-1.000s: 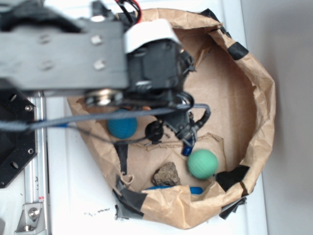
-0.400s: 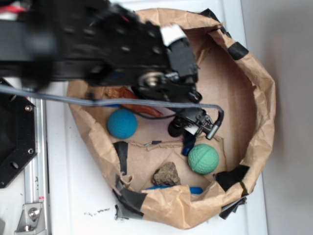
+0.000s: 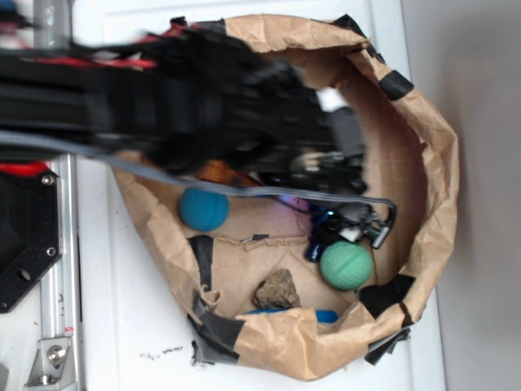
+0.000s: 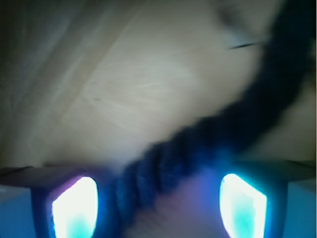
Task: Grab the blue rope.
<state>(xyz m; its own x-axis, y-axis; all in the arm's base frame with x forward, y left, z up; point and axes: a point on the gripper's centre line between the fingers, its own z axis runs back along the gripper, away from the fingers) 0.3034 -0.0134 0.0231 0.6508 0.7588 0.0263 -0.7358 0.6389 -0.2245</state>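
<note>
A crumpled brown paper bag (image 3: 431, 163) sits on a white table (image 3: 122, 326). The thick dark blue twisted rope (image 4: 208, 134) runs between the fingers (image 4: 74, 208) of my black gripper (image 4: 158, 208). The fingers are spread apart, not squeezing it.

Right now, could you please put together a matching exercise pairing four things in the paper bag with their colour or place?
Things:
1. dark navy twisted rope
2. dimpled green ball
3. teal-blue ball
4. rough brown rock

Descriptions:
A. on the bag floor, between the two balls and nearer the taped lower rim
B. runs between the two glowing gripper fingers in the wrist view
C. right beneath the gripper in the exterior view
D. at the left side of the crumpled brown paper bag, under the arm

Pairs: 1-B, 2-C, 3-D, 4-A
</note>
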